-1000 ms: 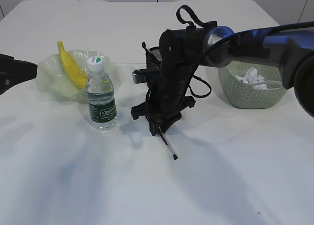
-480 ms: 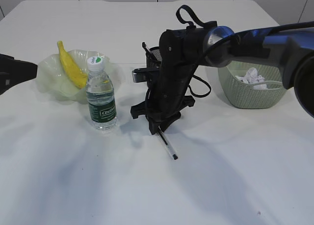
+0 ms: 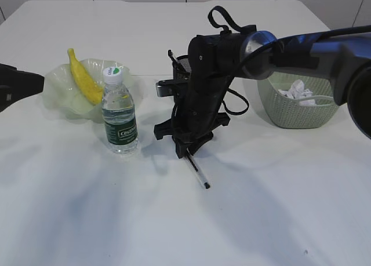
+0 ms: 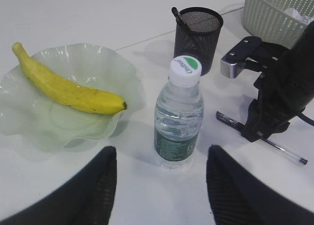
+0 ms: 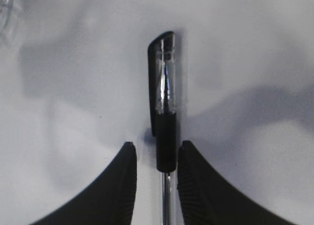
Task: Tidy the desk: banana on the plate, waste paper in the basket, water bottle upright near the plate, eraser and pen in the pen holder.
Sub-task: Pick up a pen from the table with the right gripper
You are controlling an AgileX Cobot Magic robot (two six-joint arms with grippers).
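Straddling clear-barrelled black-capped pen (image 5: 166,132) | right gripper (image 5: 156,178) jaws narrowly open, not yet clamping | barrel running 12-to-6 | left far.

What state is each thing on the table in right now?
Banana: on plate.
Bottle: upright, capped.
Pen: flat on table, between right claw fingers.
Paper: in basket.
Holder: upright.
Left claw: open, empty.

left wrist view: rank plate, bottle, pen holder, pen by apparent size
1. plate, clearly largest.
2. water bottle.
3. pen holder, though it sits farther from the camera, so the gap with the bottle is unsure.
4. pen, thin and partly hidden by the right arm.
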